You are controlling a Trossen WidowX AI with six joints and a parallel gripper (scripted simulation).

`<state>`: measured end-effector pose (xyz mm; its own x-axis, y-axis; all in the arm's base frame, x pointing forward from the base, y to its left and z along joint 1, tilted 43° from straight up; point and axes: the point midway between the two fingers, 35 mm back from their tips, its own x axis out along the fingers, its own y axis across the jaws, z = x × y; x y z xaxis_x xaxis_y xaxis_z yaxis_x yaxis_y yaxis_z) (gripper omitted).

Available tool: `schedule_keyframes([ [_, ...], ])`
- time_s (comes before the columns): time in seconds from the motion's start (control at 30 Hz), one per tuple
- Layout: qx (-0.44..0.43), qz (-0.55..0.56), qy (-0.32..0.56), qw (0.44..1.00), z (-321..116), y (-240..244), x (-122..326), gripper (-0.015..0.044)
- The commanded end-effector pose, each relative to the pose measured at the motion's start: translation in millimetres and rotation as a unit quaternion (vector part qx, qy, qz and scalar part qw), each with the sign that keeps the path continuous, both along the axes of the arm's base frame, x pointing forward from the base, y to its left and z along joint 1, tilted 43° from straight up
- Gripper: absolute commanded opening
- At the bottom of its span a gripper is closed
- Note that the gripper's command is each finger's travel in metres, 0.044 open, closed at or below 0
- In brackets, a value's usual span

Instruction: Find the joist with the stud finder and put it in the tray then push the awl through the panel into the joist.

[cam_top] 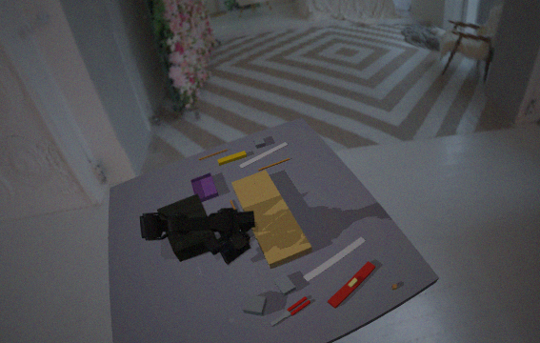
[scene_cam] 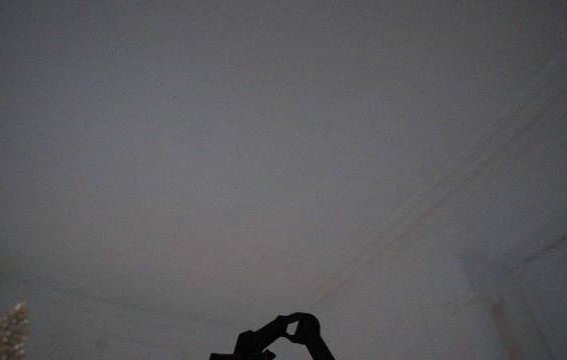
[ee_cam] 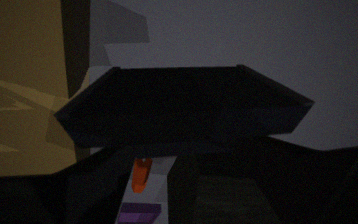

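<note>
My gripper (ee_cam: 184, 133) is shut on the stud finder (ee_cam: 180, 95), a wide dark block that fills the middle of the wrist view. In the top view the dark arm hides the fingers, at the near left side of the tan floor panel (cam_top: 273, 216) (ee_cam: 22, 65). In the wrist view the held block overlaps the panel's edge; its height above it cannot be told. The awl's orange handle (cam_top: 232, 205) (ee_cam: 141, 175) shows between the arm and the purple tray (cam_top: 205, 187) (ee_cam: 139, 215). Its tip is hidden. No stud finder reading is visible.
A red level (cam_top: 346, 292), red-handled tool (cam_top: 299, 306), white strip (cam_top: 335, 258) and grey blocks (cam_top: 286, 285) (cam_top: 255, 305) lie on the right. A yellow tool (cam_top: 232, 158), another white strip (cam_top: 264, 154) and thin orange sticks (cam_top: 274, 164) (cam_top: 213, 154) lie at the back.
</note>
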<state>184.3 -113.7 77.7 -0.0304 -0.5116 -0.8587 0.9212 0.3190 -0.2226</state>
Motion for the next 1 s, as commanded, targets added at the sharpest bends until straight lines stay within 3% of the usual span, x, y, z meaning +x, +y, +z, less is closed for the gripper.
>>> schedule_keyframes([
  [0.0, 0.015, -0.001, 0.007, 1.000, 0.4, -0.5, 1.1, 0.0000],
  [0.97, 0.109, -0.023, 0.041, 0.993, 2.5, -5.4, 3.0, 0.0000],
])
